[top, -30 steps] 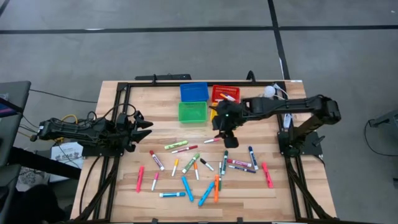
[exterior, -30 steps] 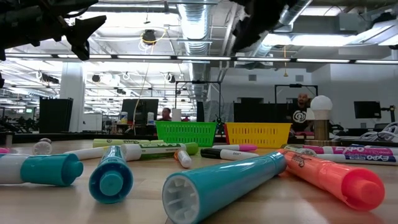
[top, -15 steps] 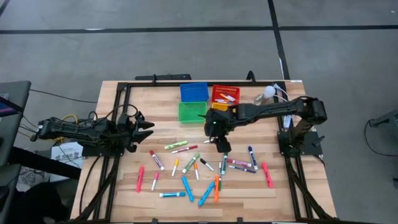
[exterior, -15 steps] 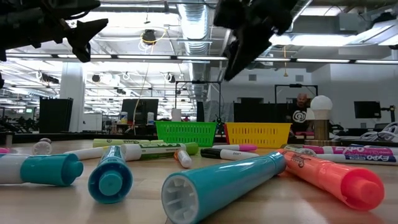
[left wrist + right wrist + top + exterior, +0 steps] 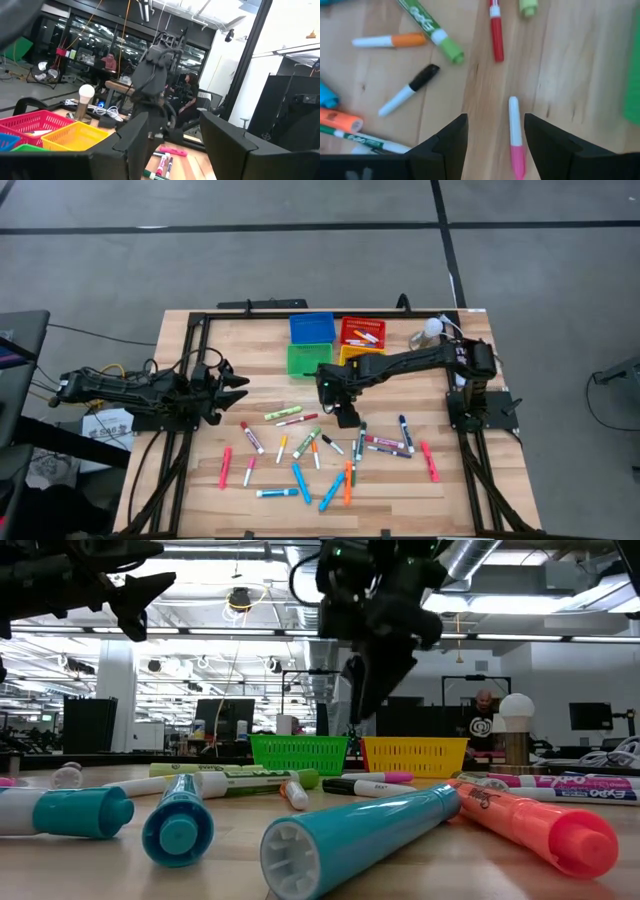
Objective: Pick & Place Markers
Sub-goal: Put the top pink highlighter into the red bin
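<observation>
Right arm's open fingers point(image 5: 465, 145) slid leftward, now straddling pink-capped marker point(image 5: 515, 135), its cap end cut off.

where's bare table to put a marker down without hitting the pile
Bare wood lies in front of the left claw, left of the green bin. The table's near left corner is also free. The markers crowd the middle, under the right claw.

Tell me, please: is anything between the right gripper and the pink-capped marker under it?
Nothing visible. The right gripper is open, and the pink-capped marker lies alone on bare wood between its fingers; the red marker lies farther ahead.
</observation>
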`<state>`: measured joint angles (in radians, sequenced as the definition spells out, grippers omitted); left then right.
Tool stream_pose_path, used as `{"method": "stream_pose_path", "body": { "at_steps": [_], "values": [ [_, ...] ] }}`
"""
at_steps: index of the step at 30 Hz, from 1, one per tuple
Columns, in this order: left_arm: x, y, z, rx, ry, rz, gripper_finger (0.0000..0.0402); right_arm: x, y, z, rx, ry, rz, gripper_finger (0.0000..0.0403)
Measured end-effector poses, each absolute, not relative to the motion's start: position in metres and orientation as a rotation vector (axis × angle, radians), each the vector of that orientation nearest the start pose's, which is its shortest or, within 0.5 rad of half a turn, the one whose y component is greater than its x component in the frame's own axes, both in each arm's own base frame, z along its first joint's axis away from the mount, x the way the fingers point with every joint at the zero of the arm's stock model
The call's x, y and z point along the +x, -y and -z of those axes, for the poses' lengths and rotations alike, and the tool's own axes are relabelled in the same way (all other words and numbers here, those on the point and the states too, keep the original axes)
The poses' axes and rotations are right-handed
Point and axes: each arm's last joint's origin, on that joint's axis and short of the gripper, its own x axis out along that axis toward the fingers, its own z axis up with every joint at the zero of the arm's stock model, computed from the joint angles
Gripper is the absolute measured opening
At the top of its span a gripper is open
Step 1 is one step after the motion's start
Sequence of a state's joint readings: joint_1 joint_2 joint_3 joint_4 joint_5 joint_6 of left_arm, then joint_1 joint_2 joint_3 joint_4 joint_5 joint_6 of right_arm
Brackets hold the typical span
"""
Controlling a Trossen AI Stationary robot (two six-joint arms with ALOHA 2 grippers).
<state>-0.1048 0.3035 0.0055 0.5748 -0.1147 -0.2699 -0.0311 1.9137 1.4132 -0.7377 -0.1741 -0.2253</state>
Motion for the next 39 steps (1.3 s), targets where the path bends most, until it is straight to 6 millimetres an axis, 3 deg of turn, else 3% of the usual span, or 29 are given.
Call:
{"method": "stream_pose_path", "body": {
  "at_steps": [4, 23, 32, 39],
  "values": [
    [0.113, 0.009, -0.193, -0.295, 0.265, 0.038, 0.0177, 0.384, 0.007, -0.186, -0.048, -1.265, -0.258, 0.0181],
    [0.132, 0.012, -0.162, -0.236, -0.046, 0.026, 0.0177, 0.383, 0.009, -0.184, 0.006, -1.302, -0.161, 0.0189],
    [0.133, 0.012, -0.16, -0.237, -0.057, 0.025, 0.0177, 0.381, 0.013, -0.183, -0.004, -1.319, -0.127, 0.0189],
    [0.133, 0.012, -0.16, -0.237, -0.057, 0.025, 0.0177, 0.385, 0.015, -0.161, -0.022, -1.385, -0.12, 0.0195]
  ]
}}
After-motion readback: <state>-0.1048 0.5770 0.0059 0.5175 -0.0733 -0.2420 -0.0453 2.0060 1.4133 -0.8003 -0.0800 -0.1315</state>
